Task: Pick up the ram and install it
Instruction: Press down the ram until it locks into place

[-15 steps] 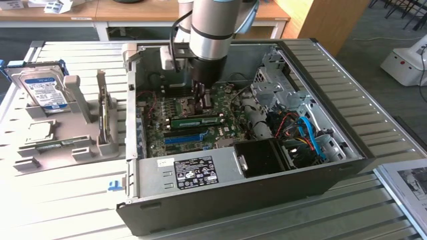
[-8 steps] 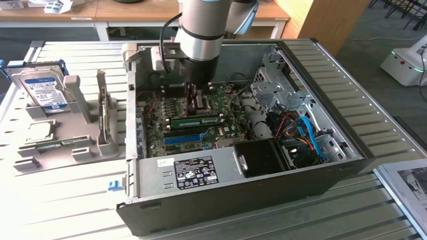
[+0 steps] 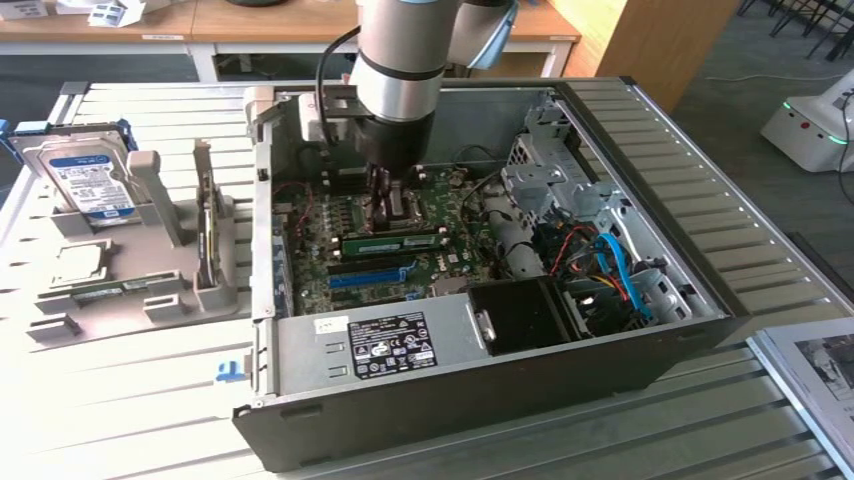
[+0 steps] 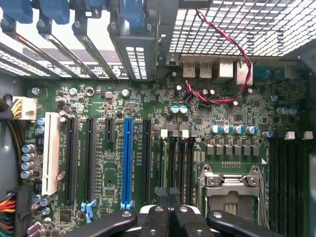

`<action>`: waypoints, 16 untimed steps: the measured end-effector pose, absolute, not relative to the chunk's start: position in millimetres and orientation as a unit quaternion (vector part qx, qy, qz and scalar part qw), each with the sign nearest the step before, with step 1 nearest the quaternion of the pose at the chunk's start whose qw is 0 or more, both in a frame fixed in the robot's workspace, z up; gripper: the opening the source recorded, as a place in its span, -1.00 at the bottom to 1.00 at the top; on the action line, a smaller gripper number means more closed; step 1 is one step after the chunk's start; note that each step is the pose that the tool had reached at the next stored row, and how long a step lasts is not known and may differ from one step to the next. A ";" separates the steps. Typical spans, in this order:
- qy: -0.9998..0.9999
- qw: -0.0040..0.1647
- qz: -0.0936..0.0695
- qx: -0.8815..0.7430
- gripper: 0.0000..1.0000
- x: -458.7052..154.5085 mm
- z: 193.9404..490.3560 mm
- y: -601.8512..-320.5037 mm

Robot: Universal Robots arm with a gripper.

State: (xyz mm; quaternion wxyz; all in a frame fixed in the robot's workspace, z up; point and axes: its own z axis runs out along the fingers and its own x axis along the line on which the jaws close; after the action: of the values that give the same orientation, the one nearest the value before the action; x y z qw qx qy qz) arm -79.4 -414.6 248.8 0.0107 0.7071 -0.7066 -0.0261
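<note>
Exterior view first, because that is where I can read the ram (image 3: pixel 394 242). It is a green stick with dark chips, standing on its long edge on the motherboard (image 3: pixel 314 262) inside the open computer case (image 3: pixel 441 400). Its long axis runs from roughly nine o'clock to three o'clock, tipped slightly upward at the three o'clock end. By my judgement it sits in a slot rather than lying loose, though I cannot confirm that it is fully seated. The blue slot (image 3: pixel 367 276) lies parallel to it, just beside it at about seven o'clock. From the ram, the gripper (image 3: pixel 387 208) is at twelve o'clock and very near, hanging straight down from the arm over the board. I cannot tell whether the tips touch the stick's top edge or stand just behind it. In the wrist view the gripper (image 4: pixel 170 210) has its jaws pressed together with nothing green visible between them. They sit over the narrow dark slots between the blue slot (image 4: pixel 128 158) and the processor socket (image 4: pixel 228 185). Well apart from all this, at nine o'clock outside the case, a grey parts rack (image 3: pixel 147 290) holds a hard drive (image 3: pixel 83 180).
</note>
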 end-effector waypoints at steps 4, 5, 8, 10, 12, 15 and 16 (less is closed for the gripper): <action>-0.707 0.011 -0.026 0.707 -0.80 -79.7 248.8 -414.6; -0.707 0.011 -0.026 0.707 -0.80 -79.7 248.6 -414.6; -0.707 0.011 -0.026 0.707 -0.80 -79.7 246.1 -414.6; -0.707 0.011 -0.026 0.707 -0.80 -79.7 243.5 -414.6; -0.707 0.011 -0.026 0.707 -0.80 -79.7 241.3 -414.6; -0.707 0.011 -0.026 0.707 -0.80 -79.7 238.0 -414.6; -0.707 0.011 -0.026 0.707 -0.80 -79.7 237.1 -414.6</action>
State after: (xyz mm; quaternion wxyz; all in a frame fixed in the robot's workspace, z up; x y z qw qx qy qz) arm -79.7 -414.6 237.1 0.0106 0.7071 -0.7066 -0.0260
